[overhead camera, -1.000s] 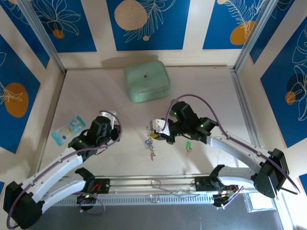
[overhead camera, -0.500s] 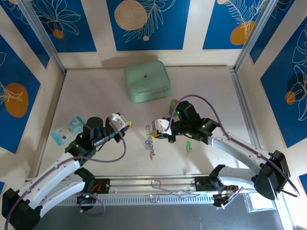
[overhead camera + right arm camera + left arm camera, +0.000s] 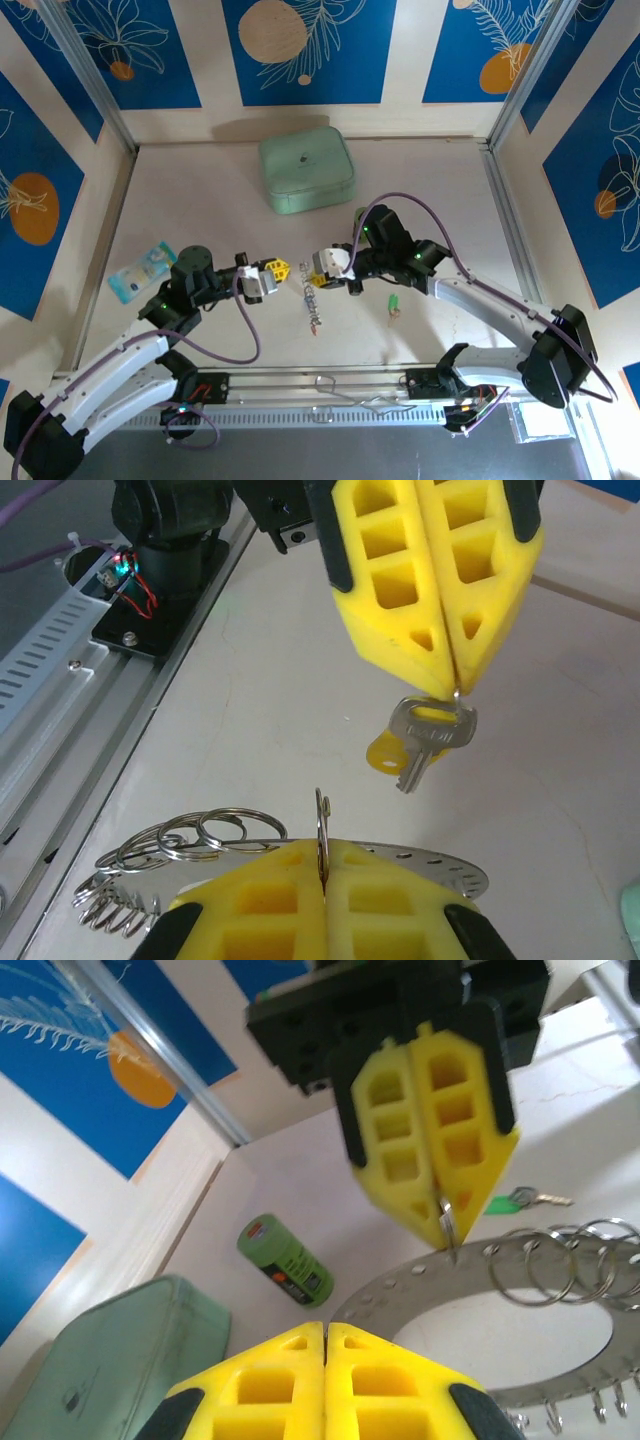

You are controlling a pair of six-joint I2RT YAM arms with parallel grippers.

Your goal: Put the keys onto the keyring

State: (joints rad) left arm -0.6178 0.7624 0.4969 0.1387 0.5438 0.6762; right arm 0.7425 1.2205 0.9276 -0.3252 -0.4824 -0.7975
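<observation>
Both pairs of yellow fingers are pressed tight together. The left gripper (image 3: 273, 269) pinches the yellow key (image 3: 430, 732) by its top, so the key dangles well above the table (image 3: 200, 210). The right gripper (image 3: 319, 277), almost tip to tip with it, is clamped on a thin split ring (image 3: 322, 825) standing up from the silvery keyring (image 3: 430, 1282), which hangs between the arms. A green key (image 3: 520, 1198) lies apart to the right.
</observation>
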